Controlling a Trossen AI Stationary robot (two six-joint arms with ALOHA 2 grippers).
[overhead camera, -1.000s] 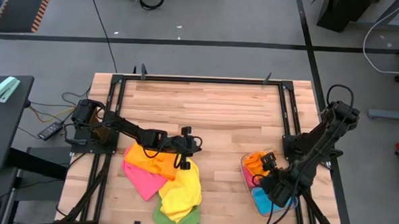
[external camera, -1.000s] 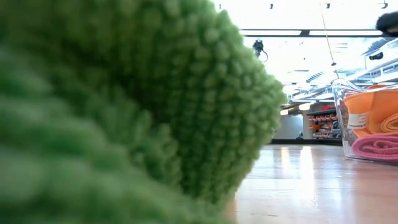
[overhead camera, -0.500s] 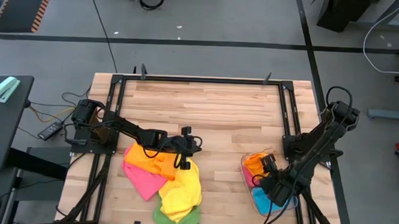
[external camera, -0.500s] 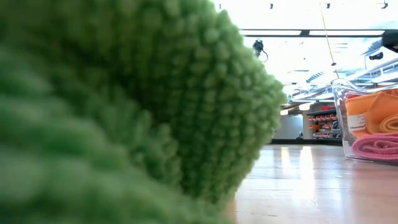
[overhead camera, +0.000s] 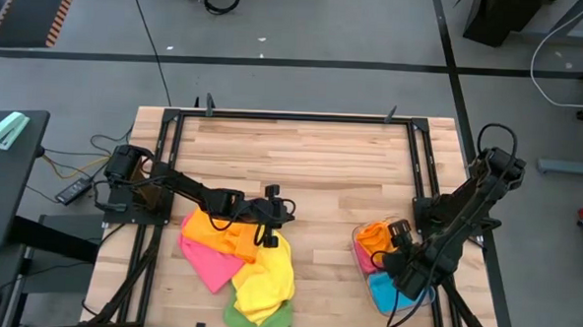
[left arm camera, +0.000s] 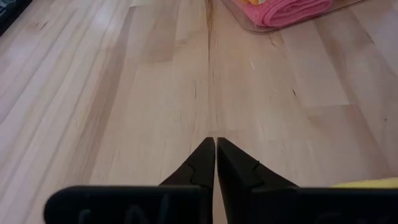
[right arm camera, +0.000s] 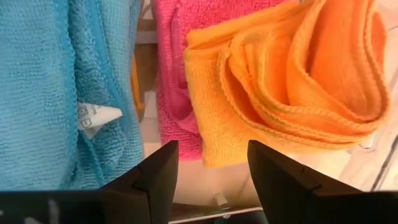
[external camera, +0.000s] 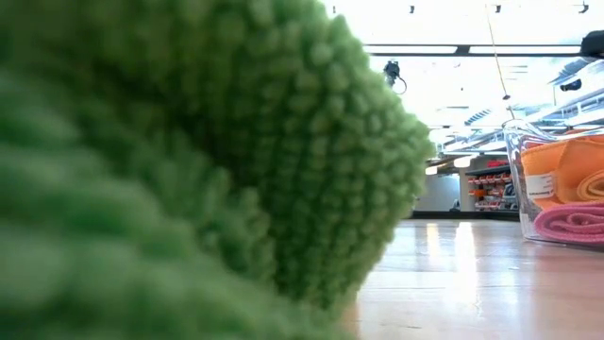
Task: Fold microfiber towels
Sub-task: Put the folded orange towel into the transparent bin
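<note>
While the left gripper [overhead camera: 268, 239] rests at the top edge of the loose towel pile [overhead camera: 238, 270], its fingers [left arm camera: 214, 163] are pressed almost shut with nothing between them, and only bare tabletop [overhead camera: 311, 164] lies ahead of them. That pile sits near the front edge of the tabletop, left of the middle: orange on top, then pink, yellow and green at the very front edge. The green towel [external camera: 189, 170] lies so close to the low camera that it fills most of that view. Over by the front right corner, the right gripper [overhead camera: 398, 245] hangs above the bin [overhead camera: 361, 260]. Its fingers [right arm camera: 155, 171] are apart and hold nothing. Folded towels lie under them in the bin: blue [right arm camera: 56, 81], pink [right arm camera: 171, 68] and orange [right arm camera: 292, 74]. It looks like one folded towel has just gone in, and the next one has not been picked yet. I think the next move is for the right fingers to shift and close at the towels in the bin, while the left gripper stays still.
</note>
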